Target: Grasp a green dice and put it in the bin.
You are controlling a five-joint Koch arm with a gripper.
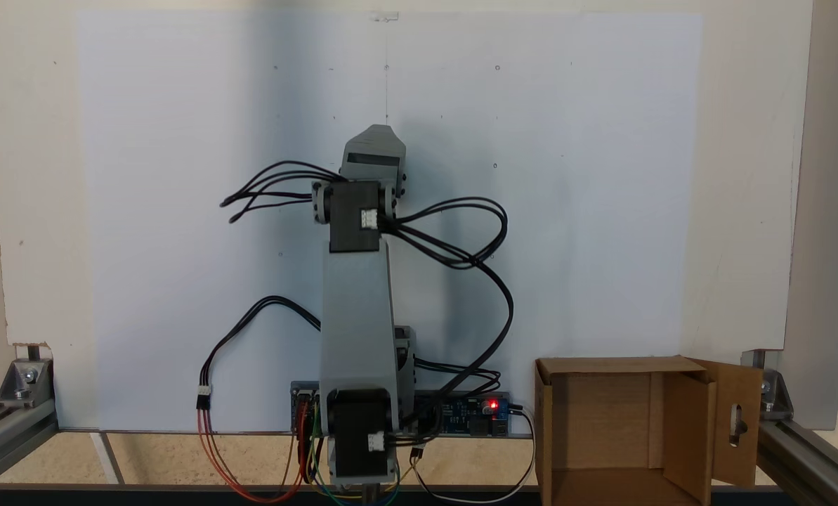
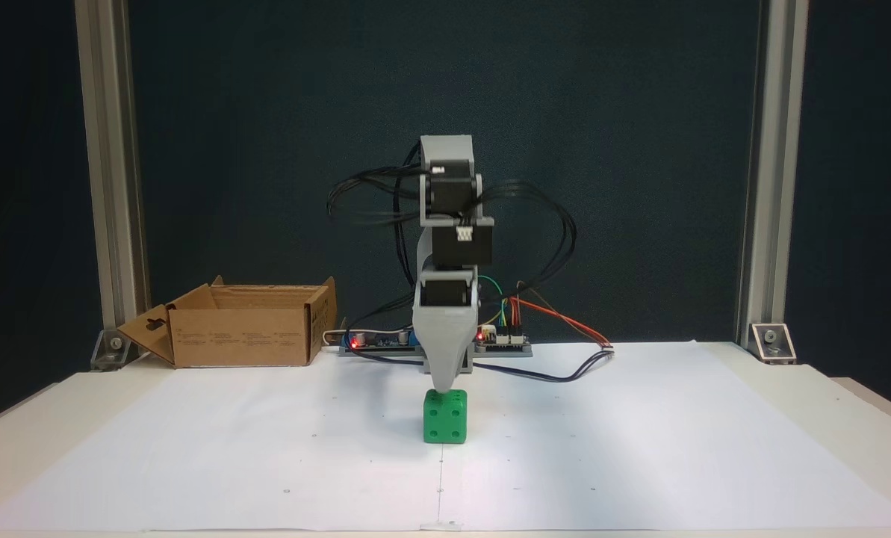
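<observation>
Green dice sat on white paper directly before the arm's base, the gripper poised at its top; whether the jaws gaped or closed I could not tell; grasping seemed in hand, and next a lift toward the bin.

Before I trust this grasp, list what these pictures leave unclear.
- Claw state: in a fixed view, one grey tip shows above the small bright green plastic dice; jaws lie one behind the other, so open or shut cannot be told.
- Dice contact: the tip hides the cube's top.
- Brown corrugated cardboard bin: its lower part is cut off by the bottom edge in a fixed view.
- Print on the bin's side: too small to read.
</observation>
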